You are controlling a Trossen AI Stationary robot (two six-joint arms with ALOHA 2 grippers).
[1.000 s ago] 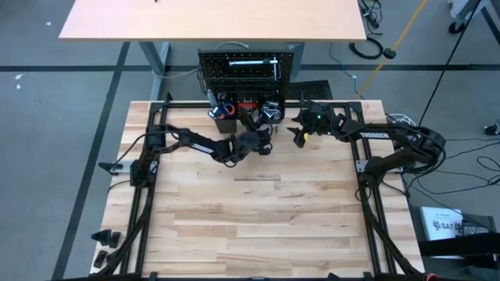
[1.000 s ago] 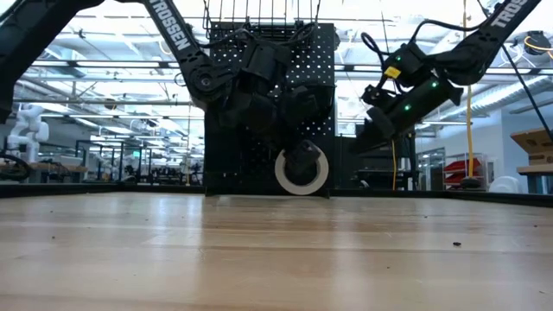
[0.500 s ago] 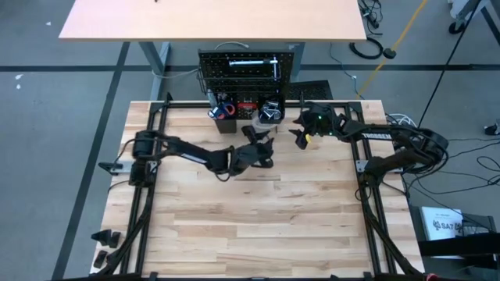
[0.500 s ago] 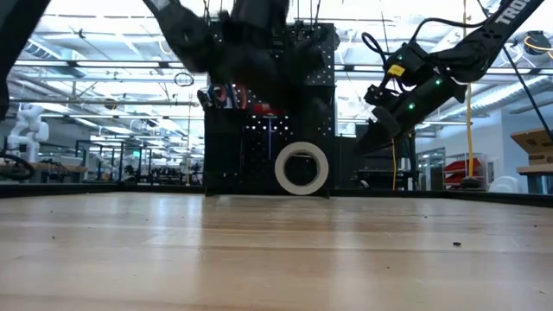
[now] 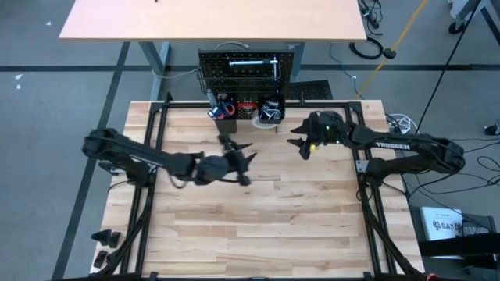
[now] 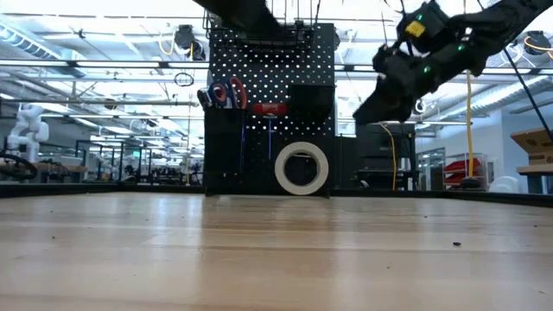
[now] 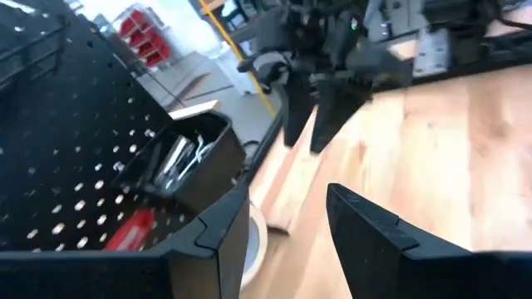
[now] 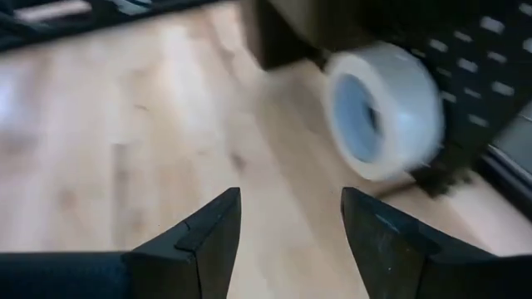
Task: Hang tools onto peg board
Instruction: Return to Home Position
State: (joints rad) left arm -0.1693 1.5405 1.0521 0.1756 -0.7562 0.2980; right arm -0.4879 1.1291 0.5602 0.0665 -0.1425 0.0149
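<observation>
White tape roll (image 6: pixel 280 169) hangs low on the peg board (image 6: pixel 285 60), at the far edge of the bench (image 5: pixel 258 226). Both hands gape empty: the left hand (image 7: pixel 287 195) over mid-bench, the right hand (image 8: pixel 291 195) near the board, where a careless swing could knock the roll loose.

Pale planked wood tabletop (image 5: pixel 258 218), matt black perforated peg board (image 6: pixel 294 78), smooth white tape roll (image 8: pixel 409 93)

The left arm (image 5: pixel 144 160) and right arm (image 5: pixel 406 147) are matte black. The right arm bears white TROSSEN lettering, green wrist lights and a yellow tag (image 6: pixel 417 27). The left gripper (image 7: pixel 287 195) and right gripper (image 8: pixel 289 195) have black wedge-shaped fingers.
</observation>
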